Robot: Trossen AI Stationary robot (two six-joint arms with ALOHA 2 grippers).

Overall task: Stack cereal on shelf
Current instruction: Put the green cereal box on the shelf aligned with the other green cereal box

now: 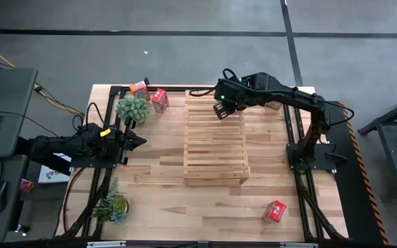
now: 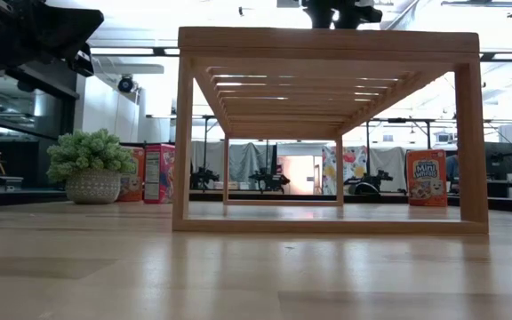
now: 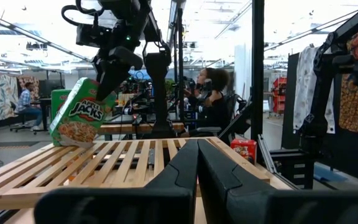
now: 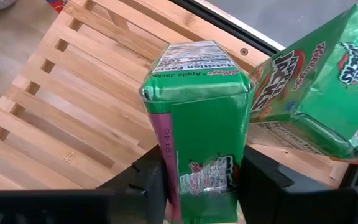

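Right gripper (image 4: 201,180) opens around green cereal box (image 4: 197,124) | shelf (image 1: 216,141): one | left gripper (image 1: 138,142): together

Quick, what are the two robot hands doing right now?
Left gripper: shut, holding nothing, waiting beside the shelf.
Right gripper: opening around the green cereal box, above the shelf.

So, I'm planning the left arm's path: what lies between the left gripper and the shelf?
High view: only bare tabletop between left gripper and shelf; the plant stands aside.
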